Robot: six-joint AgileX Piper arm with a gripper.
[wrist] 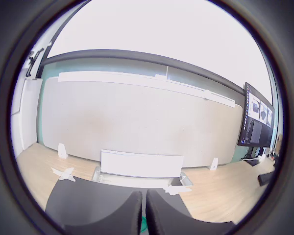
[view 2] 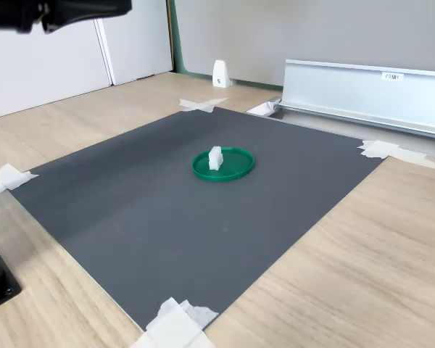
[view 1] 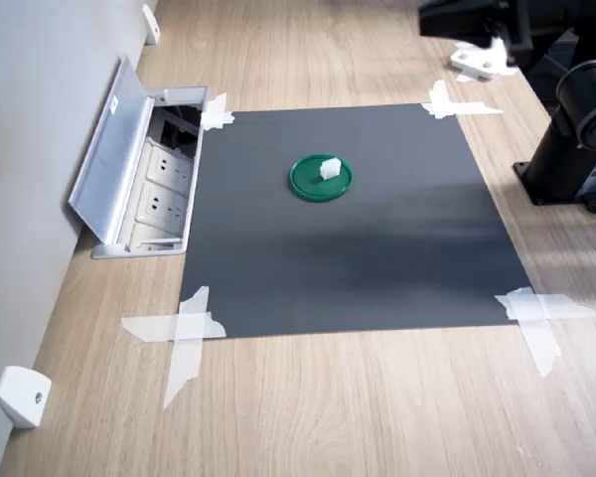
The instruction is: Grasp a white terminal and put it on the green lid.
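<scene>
The white terminal (view 1: 329,168) (view 2: 215,156) stands on the green lid (view 1: 308,185) (view 2: 236,167), near the middle of the dark grey mat, in both exterior views. My arm (view 1: 477,18) (view 2: 65,10) is raised well clear of them, at the first exterior view's top right and the second exterior view's top left. In the wrist view my gripper (wrist: 143,196) looks out level over the mat toward the wall, its two dark fingers pressed together with nothing between them. A thin green sliver of the lid (wrist: 145,228) shows below the fingers.
The mat (view 1: 358,258) is taped down at its corners. An open socket box with a raised silver flap (view 1: 119,159) (view 2: 362,83) sits along one mat edge. A rounded white plastic piece (view 1: 477,62) lies near the arm's black base (view 1: 576,139).
</scene>
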